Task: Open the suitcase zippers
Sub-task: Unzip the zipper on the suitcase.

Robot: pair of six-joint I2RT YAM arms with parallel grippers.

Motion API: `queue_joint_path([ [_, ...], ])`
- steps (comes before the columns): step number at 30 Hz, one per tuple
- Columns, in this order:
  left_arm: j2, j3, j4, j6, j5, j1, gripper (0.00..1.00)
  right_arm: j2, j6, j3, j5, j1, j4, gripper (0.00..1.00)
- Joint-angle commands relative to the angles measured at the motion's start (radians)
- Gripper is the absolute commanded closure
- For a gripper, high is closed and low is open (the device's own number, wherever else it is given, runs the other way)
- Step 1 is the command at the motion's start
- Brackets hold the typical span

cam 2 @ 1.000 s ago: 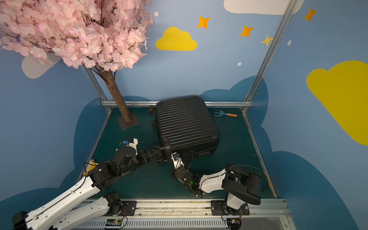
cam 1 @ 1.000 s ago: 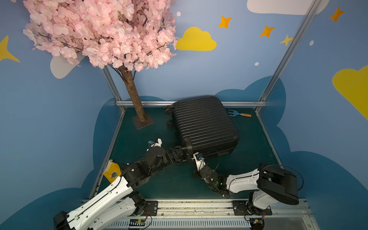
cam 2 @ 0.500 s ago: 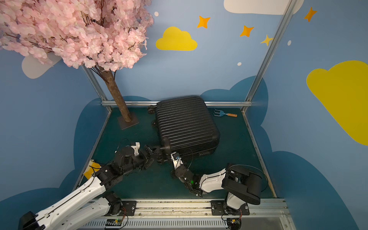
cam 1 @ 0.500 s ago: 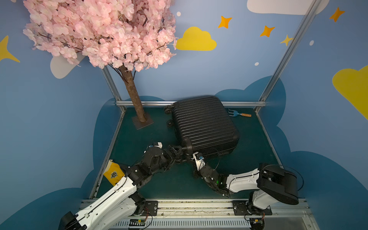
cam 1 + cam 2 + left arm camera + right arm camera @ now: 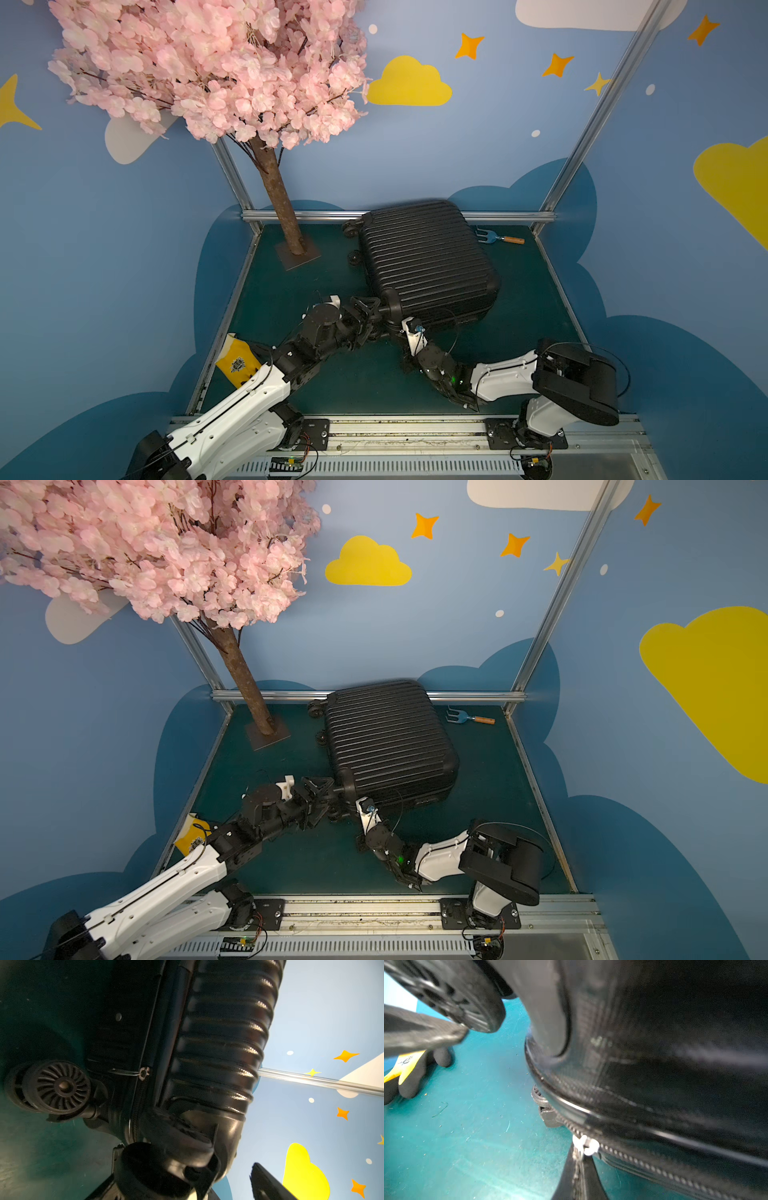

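- A work glove [image 5: 239, 363] lay at the near left edge of the green tabletop [image 5: 332, 386], clear of the task.
- The right gripper [image 5: 579, 1157] was at the near edge of the suitcase [image 5: 424, 266], beside its near left corner. Its jaws were pressed together on the white loop of a zipper pull [image 5: 585, 1144]. This grip appeared ready for a draw along the zipper track [image 5: 643, 1162].
- The left gripper [image 5: 372, 311] stood with jaws wide about the corner caster [image 5: 166, 1167], not clamped. One finger [image 5: 270, 1184] showed clear of it.
- A second zipper pull [image 5: 143, 1072] sat on the wheel end, just past that corner.
- The suitcase lay flat toward the rear centre of the tabletop. Its lid was flush on the base in both top views, and no lining showed.
- How much track had parted could not be told. Judgement: opening was at most under way, and most of the perimeter remained to be run. The far edges were hidden.
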Motion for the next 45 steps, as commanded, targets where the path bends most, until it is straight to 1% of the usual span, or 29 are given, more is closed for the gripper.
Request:
queue_joint_path([
  [1, 0.003, 0.013, 0.045, 0.007, -0.025, 0.025, 0.11, -0.006, 0.016, 0.027, -0.019, -0.005, 0.037, 1.0],
  [7, 0.07, 0.016, 0.109, -0.008, -0.024, 0.06, 0.21, -0.007, 0.016, 0.034, -0.031, -0.005, 0.026, 1.0],
  [14, 0.146, 0.053, 0.164, 0.0, -0.017, 0.069, 0.22, -0.001, 0.013, 0.043, -0.047, -0.006, 0.018, 1.0],
  [16, 0.16, 0.051, 0.181, -0.002, -0.007, 0.069, 0.26, -0.001, 0.011, 0.045, -0.047, -0.005, 0.015, 1.0],
  [18, 0.169, 0.037, 0.205, -0.01, 0.002, 0.068, 0.38, 0.0, 0.006, 0.046, -0.043, -0.005, 0.008, 1.0],
  [20, 0.163, 0.023, 0.214, -0.013, -0.002, 0.068, 0.54, -0.001, 0.003, 0.046, -0.034, -0.006, 0.001, 1.0],
  [24, 0.132, 0.018, 0.175, 0.005, -0.036, 0.072, 0.85, -0.023, -0.015, 0.04, 0.046, 0.005, -0.026, 1.0],
  [26, 0.119, 0.018, 0.151, 0.01, -0.046, 0.076, 0.96, -0.045, -0.024, 0.034, 0.09, 0.009, -0.052, 1.0],
  [27, 0.114, 0.019, 0.14, 0.01, -0.049, 0.079, 0.98, -0.059, -0.027, 0.028, 0.102, 0.008, -0.062, 1.0],
  [33, 0.086, 0.01, 0.1, 0.022, -0.066, 0.096, 0.98, -0.131, -0.048, -0.024, 0.142, 0.016, -0.067, 1.0],
  [40, 0.03, 0.004, -0.001, 0.065, -0.079, 0.138, 0.98, -0.273, -0.021, -0.033, 0.155, 0.017, -0.298, 1.0],
  [45, 0.0, -0.013, -0.046, 0.081, -0.069, 0.163, 0.98, -0.332, 0.042, -0.023, 0.276, -0.003, -0.485, 1.0],
])
